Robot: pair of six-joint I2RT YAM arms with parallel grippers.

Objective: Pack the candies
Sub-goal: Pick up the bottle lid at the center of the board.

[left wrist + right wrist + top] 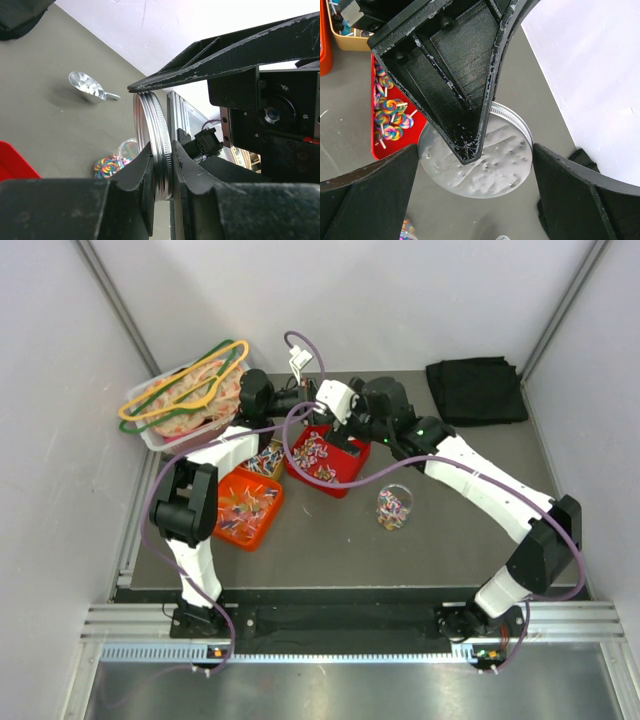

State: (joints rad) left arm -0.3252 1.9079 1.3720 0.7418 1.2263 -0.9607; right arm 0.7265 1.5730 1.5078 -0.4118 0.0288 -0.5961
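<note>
Candies, small swirled lollipops in mixed colours, lie in the red tray at the middle of the desk. More lie in the orange tray to its left and in a small yellow tray between the two, partly under the left arm. A further handful sits in the clear jar, which stands open on the desk just right of the red tray. The metal screw lid is held on edge above the far side of the red tray. The left gripper has its jaws clamped on the lid's threaded rim. The right gripper faces the lid's flat side, its jaws spread wide on either side of it and not pressing it. In the left wrist view a metal scoop lies on the desk beyond the jar. A folded black cloth rests at the far right corner. A clear bin of pink-orange items with yellow and green hangers stands at the far left.
</note>
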